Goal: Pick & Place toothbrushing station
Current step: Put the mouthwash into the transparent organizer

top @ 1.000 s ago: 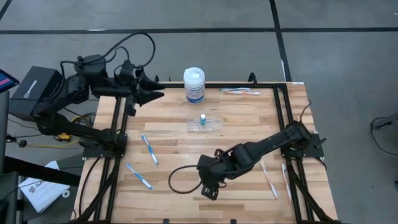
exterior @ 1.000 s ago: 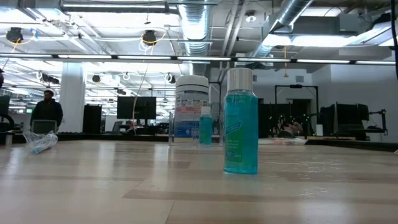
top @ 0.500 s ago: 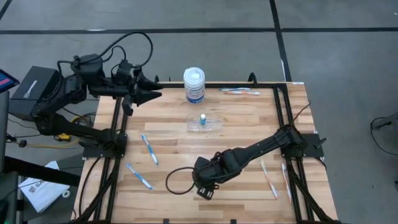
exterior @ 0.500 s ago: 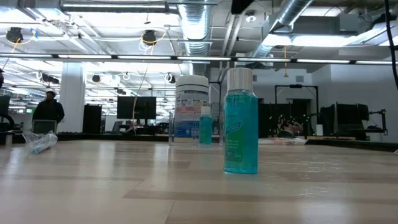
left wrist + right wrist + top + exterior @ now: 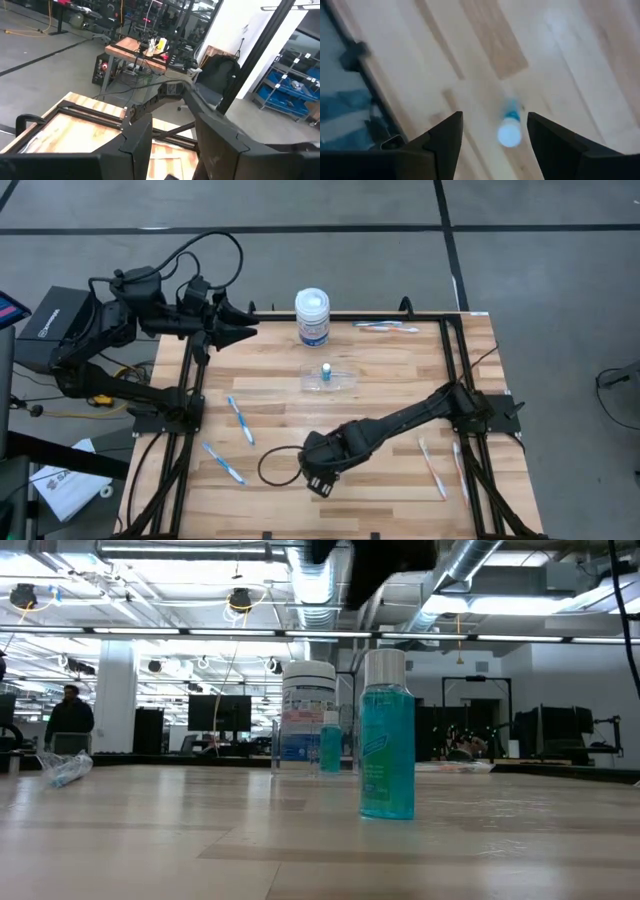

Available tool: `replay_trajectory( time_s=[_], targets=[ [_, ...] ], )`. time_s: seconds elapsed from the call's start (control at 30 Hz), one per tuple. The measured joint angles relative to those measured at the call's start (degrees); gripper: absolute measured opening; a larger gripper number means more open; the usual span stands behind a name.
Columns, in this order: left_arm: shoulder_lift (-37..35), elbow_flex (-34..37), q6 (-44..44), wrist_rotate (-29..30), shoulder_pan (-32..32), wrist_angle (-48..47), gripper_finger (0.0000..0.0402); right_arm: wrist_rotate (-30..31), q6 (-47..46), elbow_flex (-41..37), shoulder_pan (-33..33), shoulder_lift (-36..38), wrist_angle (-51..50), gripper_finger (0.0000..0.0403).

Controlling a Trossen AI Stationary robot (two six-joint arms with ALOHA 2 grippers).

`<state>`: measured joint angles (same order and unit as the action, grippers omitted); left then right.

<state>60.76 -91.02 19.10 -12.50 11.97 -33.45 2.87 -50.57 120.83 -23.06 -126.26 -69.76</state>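
The table (image 5: 400, 380) is pale striped wood inside a black frame. The jar (image 5: 312, 317) is white with a blue label. The toothbrushes (image 5: 240, 420) are blue and white. The bottle (image 5: 387, 735) is teal with a white cap. Both arms are black.

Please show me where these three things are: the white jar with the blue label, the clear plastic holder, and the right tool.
White jar (image 5: 312, 307): high view, on its round white lid.
Clear plastic holder (image 5: 345, 379): high view, on its see-through tray, right of the small bottle.
Right tool (image 5: 492, 131): right wrist view, midway between its two dark fingertips.
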Motion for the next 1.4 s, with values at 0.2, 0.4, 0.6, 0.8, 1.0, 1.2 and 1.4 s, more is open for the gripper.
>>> replay_trajectory(
  time_s=[0.2, 0.4, 0.6, 0.8, 1.0, 1.2, 1.4],
  targets=[
    [-0.48, -0.08, 0.54, -0.01, 0.0, 0.32, 0.0144, -1.8, 1.28, -0.23, -0.05, -2.3, -3.42, 0.0217],
    [-0.87, -0.02, 0.63, -0.01, -0.02, -0.2, 0.0144, -2.25, 1.29, -0.14, -0.07, -2.74, -2.56, 0.0217],
    [-0.93, -0.02, 0.55, -0.01, -0.01, 0.08, 0.0144, -2.92, 2.15, -0.14, 0.24, -2.68, -2.81, 0.0218],
    [-0.93, -0.02, 0.5, -0.01, -0.01, 0.06, 0.0144, -3.08, 2.39, -0.14, 0.28, -2.68, -2.95, 0.0218],
    [-0.93, -0.02, 0.49, -0.01, -0.01, 0.07, 0.0144, -4.42, 2.56, -0.14, -0.01, -2.68, -3.98, 0.0218],
    [-0.93, -0.02, 0.48, -0.01, -0.02, 0.06, 0.0144, -6.04, 2.58, -0.14, -0.22, -2.68, -4.69, 0.0219],
    [-0.93, -0.02, 0.48, -0.01, -0.02, 0.06, 0.0144, -6.1, 2.56, -0.14, -0.62, -2.68, -4.43, 0.0219]
  ],
)
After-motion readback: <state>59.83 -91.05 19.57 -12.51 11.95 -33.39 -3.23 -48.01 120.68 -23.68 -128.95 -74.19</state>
